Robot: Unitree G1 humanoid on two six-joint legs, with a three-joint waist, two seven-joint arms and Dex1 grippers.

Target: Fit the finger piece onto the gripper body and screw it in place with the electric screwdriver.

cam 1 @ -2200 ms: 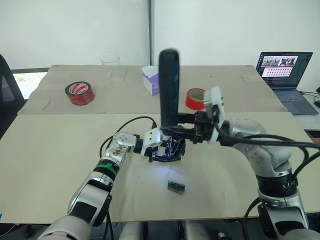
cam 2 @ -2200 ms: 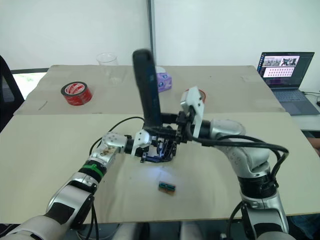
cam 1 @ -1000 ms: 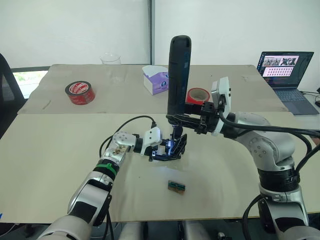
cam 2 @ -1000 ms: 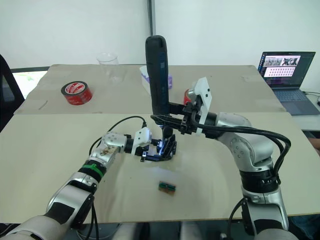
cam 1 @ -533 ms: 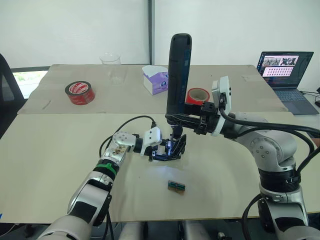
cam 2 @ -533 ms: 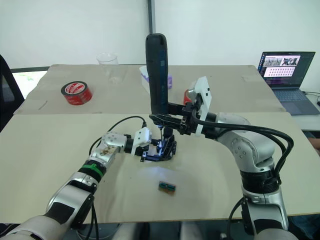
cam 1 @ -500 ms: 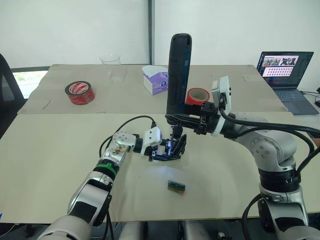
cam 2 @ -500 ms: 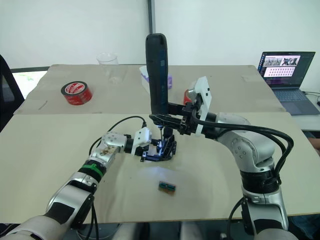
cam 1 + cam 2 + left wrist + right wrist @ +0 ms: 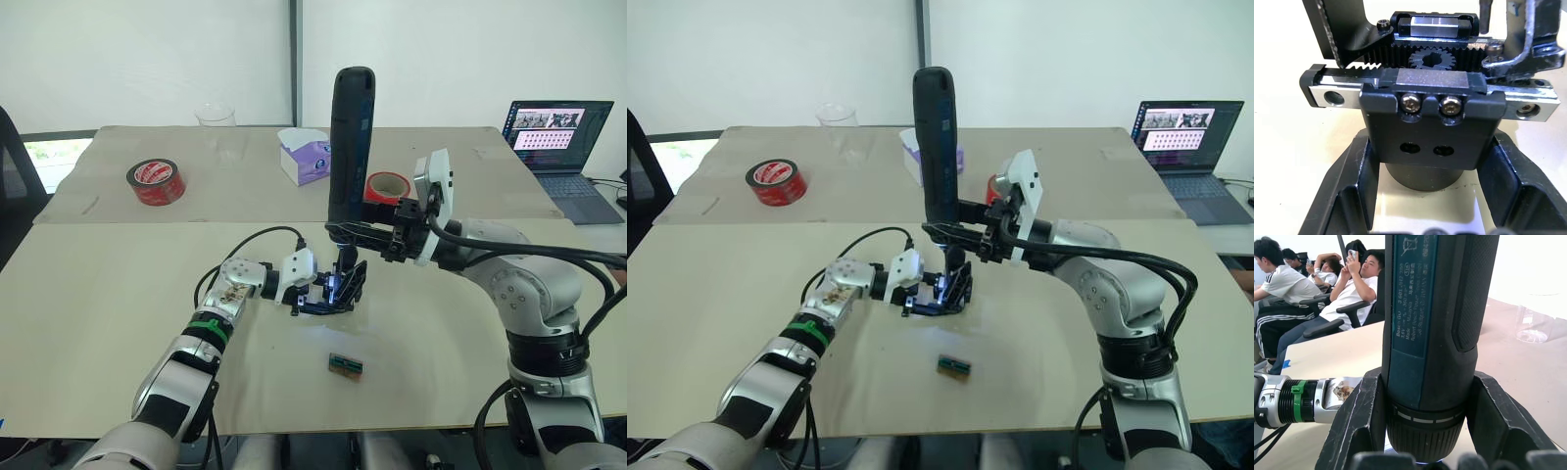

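Observation:
My left gripper point(image 9: 318, 294) is shut on the gripper body point(image 9: 331, 292), holding it just above the table's middle. In the left wrist view the gripper body point(image 9: 1432, 122) shows a black block with two screws, a rack and a gear, clamped between my fingers point(image 9: 1347, 196). A black pointed finger point(image 9: 355, 278) sticks out of the body; I cannot tell the finger piece apart from it. My right gripper point(image 9: 358, 233) is shut on the electric screwdriver point(image 9: 350, 147), which stands upright with its lit tip down on the body. The same screwdriver point(image 9: 1430, 333) sits between my right fingers point(image 9: 1361, 421).
A small green-brown tray point(image 9: 345, 364) lies near the front of the table. On the far table stand two red tape rolls point(image 9: 156, 181) point(image 9: 388, 188), a tissue box point(image 9: 306, 157) and a plastic cup point(image 9: 217, 127); a laptop point(image 9: 558, 137) stands on another surface to the right. Seated people point(image 9: 1298, 289) show behind.
Since 2.2 s ago the right gripper has shifted the screwdriver a little to the right and set it steadier upright. Over the last second almost nothing has moved.

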